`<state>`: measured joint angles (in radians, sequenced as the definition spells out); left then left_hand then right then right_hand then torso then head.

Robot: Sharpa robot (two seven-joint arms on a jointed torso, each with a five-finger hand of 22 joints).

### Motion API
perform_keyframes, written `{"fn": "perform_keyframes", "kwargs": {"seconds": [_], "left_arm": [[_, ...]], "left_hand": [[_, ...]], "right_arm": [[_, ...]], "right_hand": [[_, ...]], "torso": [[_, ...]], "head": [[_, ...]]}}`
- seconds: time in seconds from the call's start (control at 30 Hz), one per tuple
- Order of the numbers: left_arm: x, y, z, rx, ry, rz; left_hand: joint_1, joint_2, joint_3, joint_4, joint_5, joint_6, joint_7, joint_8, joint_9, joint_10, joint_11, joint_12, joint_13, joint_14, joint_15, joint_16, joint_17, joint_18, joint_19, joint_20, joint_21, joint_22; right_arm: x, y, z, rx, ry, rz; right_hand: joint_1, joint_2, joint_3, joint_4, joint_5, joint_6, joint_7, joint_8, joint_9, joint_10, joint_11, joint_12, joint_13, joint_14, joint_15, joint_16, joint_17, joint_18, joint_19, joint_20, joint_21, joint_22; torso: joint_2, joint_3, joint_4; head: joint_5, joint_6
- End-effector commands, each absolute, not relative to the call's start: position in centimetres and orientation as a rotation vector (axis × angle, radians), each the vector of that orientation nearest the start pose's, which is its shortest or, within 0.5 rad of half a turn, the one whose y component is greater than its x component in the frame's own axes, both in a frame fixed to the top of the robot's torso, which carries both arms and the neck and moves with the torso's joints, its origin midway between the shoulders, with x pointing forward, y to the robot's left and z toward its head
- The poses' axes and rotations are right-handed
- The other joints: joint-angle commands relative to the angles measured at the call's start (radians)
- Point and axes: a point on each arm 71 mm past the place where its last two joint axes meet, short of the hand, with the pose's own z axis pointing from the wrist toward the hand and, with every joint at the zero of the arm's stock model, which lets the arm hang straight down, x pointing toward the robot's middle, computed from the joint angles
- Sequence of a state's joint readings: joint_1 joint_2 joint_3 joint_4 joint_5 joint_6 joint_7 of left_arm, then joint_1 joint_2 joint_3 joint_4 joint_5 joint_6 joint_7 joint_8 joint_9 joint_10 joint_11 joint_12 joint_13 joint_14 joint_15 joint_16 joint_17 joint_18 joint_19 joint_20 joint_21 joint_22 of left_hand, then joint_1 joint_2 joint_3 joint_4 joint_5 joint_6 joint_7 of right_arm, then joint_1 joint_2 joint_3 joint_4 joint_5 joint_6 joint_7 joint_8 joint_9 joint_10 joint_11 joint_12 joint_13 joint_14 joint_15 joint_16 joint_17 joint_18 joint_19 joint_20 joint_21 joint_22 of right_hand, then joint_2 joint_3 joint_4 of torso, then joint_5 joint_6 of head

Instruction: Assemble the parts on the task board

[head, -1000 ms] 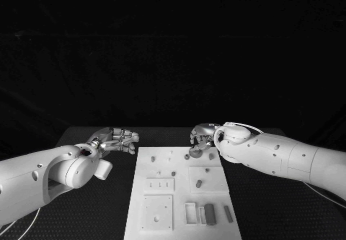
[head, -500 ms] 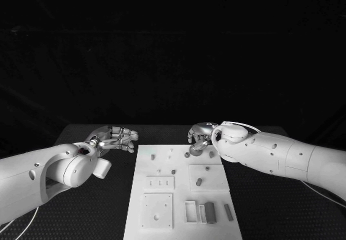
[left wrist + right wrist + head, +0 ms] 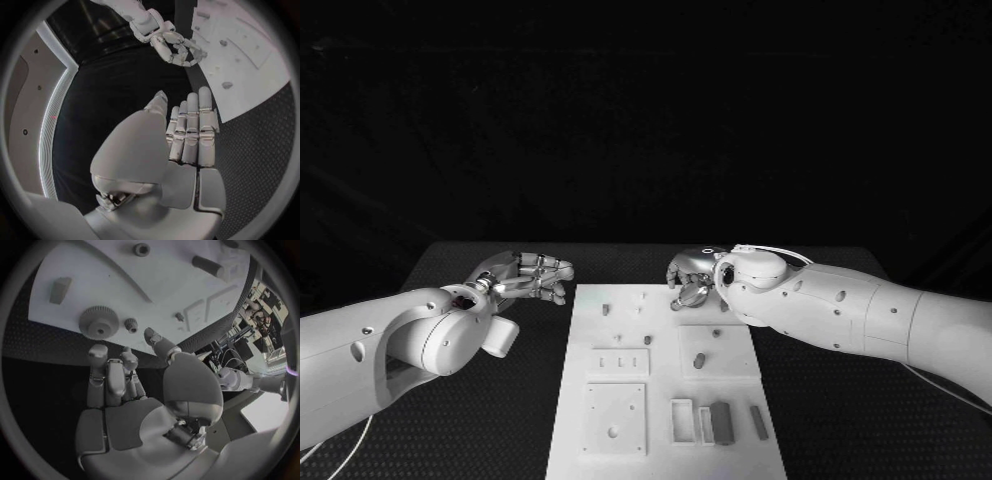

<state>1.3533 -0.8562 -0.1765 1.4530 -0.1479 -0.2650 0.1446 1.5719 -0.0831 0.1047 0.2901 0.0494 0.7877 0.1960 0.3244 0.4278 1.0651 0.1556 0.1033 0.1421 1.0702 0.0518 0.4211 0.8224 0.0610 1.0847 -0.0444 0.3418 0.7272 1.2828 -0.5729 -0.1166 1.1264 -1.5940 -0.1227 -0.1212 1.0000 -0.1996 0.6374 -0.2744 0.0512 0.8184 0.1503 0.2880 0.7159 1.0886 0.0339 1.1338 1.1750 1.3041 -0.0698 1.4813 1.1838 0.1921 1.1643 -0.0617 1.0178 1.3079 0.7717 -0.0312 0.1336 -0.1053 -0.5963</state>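
The white task board [image 3: 668, 385] lies lengthwise in the middle of the table. Small grey pegs [image 3: 700, 362] stand in it, and grey bars [image 3: 721, 424] lie near its front end. My right hand [image 3: 687, 277] hovers at the board's far end, fingers apart and holding nothing. In the right wrist view a large gear [image 3: 99, 321] and a small gear [image 3: 131, 324] lie on the board [image 3: 156, 285] just beyond my fingertips [image 3: 96, 351]. My left hand [image 3: 525, 277] hangs over the black table left of the board, fingers straight and side by side [image 3: 190, 135], empty.
A square raised plate [image 3: 615, 412] and a slotted plate [image 3: 619, 364] sit on the board's left half. A small block [image 3: 60, 289], a nut [image 3: 141, 249] and a short cylinder [image 3: 206, 265] also rest on the board. Black table mat [image 3: 848, 400] flanks the board.
My right hand has moved a little to the left. The left hand has hardly moved. Nothing was picked up.
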Motion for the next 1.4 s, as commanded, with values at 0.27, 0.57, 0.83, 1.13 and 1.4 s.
{"fn": "perform_keyframes", "kwargs": {"seconds": [0.27, 0.57, 0.83, 1.13, 1.4], "left_arm": [[50.9, 23.4, -16.8, -0.978, 1.684, -1.290], [51.0, 23.4, -16.8, -0.977, 1.686, -1.290], [51.0, 23.4, -16.8, -0.978, 1.686, -1.289], [51.0, 23.4, -16.8, -0.979, 1.689, -1.288], [51.0, 23.4, -16.9, -0.979, 1.689, -1.288]], "left_hand": [[-0.013, 0.001, 0.000, 0.001, 0.002, 0.001, 0.006, -0.005, -0.001, 0.006, 0.001, -0.008, 0.000, 0.005, 0.002, -0.007, 0.003, 0.025, -0.003, -0.001, 0.000, 0.002], [-0.014, 0.001, 0.001, 0.001, 0.002, 0.001, 0.006, -0.005, -0.001, 0.007, 0.001, -0.009, 0.000, 0.005, 0.002, -0.008, 0.004, 0.025, -0.003, -0.001, 0.000, 0.003], [-0.016, 0.000, 0.002, 0.001, 0.002, 0.001, 0.006, -0.006, -0.002, 0.007, 0.001, -0.010, 0.000, 0.005, 0.002, -0.009, 0.006, 0.025, -0.003, -0.001, 0.000, 0.003], [-0.018, 0.000, 0.003, 0.001, 0.001, 0.001, 0.006, -0.006, -0.002, 0.008, 0.001, -0.011, 0.000, 0.005, 0.002, -0.011, 0.007, 0.025, -0.003, -0.001, 0.000, 0.004], [-0.019, 0.000, 0.004, 0.001, 0.001, 0.001, 0.006, -0.006, -0.002, 0.008, 0.001, -0.012, 0.000, 0.006, 0.002, -0.012, 0.008, 0.025, -0.003, -0.001, -0.001, 0.004]], "right_arm": [[55.5, -17.9, -20.6, -0.434, 1.804, 0.324], [55.5, -17.9, -21.1, -0.450, 1.814, 0.316], [55.6, -18.0, -21.2, -0.449, 1.815, 0.312], [55.6, -17.8, -21.4, -0.451, 1.815, 0.316], [55.7, -18.0, -21.6, -0.451, 1.816, 0.309]], "right_hand": [[-0.020, -0.018, -0.018, 0.019, -0.003, 0.009, -0.001, -0.015, -0.006, 0.014, 0.002, 0.006, 0.000, 0.012, -0.001, 0.005, -0.001, 0.070, 0.012, -0.005, -0.004, 0.010], [-0.004, -0.005, -0.014, 0.029, -0.003, 0.026, -0.005, -0.020, -0.012, 0.026, -0.002, 0.007, -0.003, 0.020, -0.004, 0.008, 0.002, 0.070, 0.017, -0.009, -0.005, 0.009], [0.011, 0.026, -0.019, 0.024, -0.003, 0.045, -0.011, -0.021, -0.017, 0.035, -0.006, 0.006, -0.005, 0.025, -0.009, 0.010, 0.002, 0.070, 0.020, -0.011, -0.005, 0.011], [0.015, 0.069, -0.033, 0.014, -0.003, 0.064, -0.016, -0.025, -0.024, 0.046, -0.011, 0.007, -0.004, 0.028, -0.013, 0.011, 0.002, 0.070, 0.020, -0.010, -0.006, 0.012], [0.017, 0.106, -0.041, 0.003, -0.003, 0.086, -0.021, -0.024, -0.027, 0.062, -0.016, 0.014, 0.002, 0.032, -0.018, 0.014, 0.005, 0.070, 0.021, -0.010, -0.006, 0.014]], "torso": [[0.015, -0.0012, 0.0025], [0.021, -0.0007, 0.0025], [0.023, -0.0002, 0.0027], [0.026, -0.0005, 0.0036], [0.028, -0.0014, 0.0029]], "head": [[-0.002, -0.001], [-0.005, -0.002], [-0.006, -0.005], [-0.004, -0.008], [-0.004, -0.011]]}}
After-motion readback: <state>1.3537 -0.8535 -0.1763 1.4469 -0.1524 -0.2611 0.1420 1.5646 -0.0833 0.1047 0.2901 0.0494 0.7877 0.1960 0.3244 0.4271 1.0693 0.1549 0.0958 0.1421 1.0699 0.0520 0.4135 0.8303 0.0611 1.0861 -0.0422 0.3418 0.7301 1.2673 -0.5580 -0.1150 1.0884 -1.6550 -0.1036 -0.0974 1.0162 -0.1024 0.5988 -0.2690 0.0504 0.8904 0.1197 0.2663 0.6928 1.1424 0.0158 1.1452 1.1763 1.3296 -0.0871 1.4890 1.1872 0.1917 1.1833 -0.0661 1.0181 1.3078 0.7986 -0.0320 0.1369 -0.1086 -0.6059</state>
